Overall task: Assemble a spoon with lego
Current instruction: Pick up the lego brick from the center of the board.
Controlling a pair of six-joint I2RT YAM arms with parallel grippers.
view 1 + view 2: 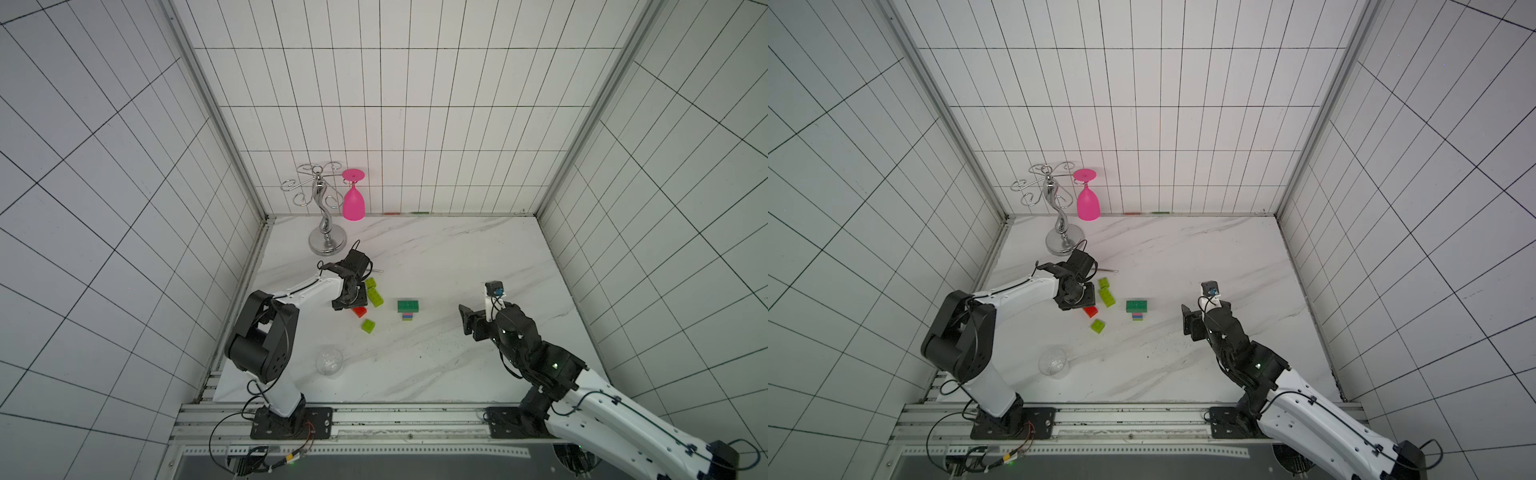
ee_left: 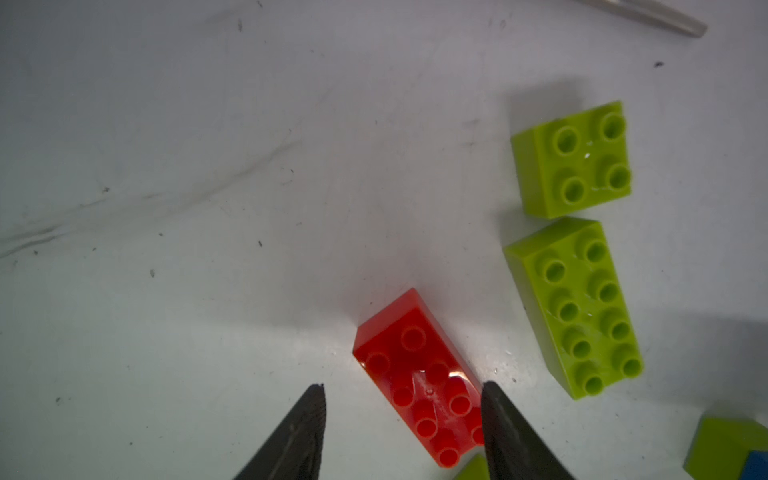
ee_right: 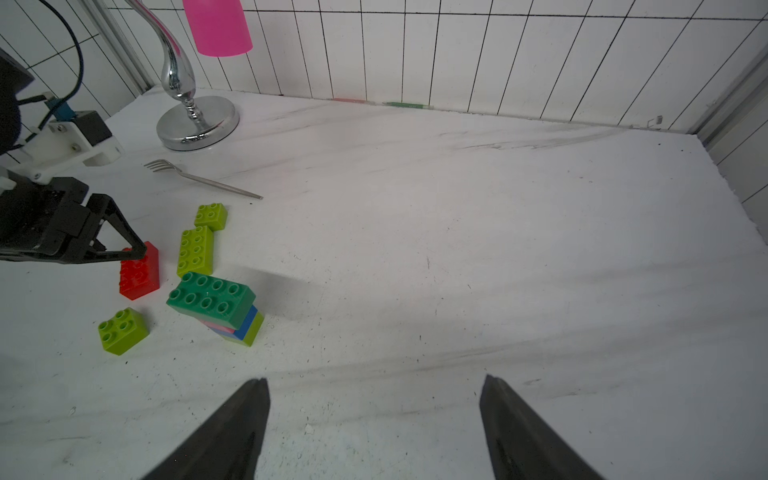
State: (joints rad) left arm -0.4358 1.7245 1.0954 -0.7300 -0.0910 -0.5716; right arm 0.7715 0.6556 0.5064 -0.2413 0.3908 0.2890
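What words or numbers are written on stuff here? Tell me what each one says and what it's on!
None: no word, number or sign can be read in any view.
The red brick, long lime brick and green brick show plain studs, with no lettering to make out.
The pink glass, stand and fork look bare.

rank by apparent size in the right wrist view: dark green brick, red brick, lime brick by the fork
1. dark green brick
2. red brick
3. lime brick by the fork, though it sits farthest from the camera
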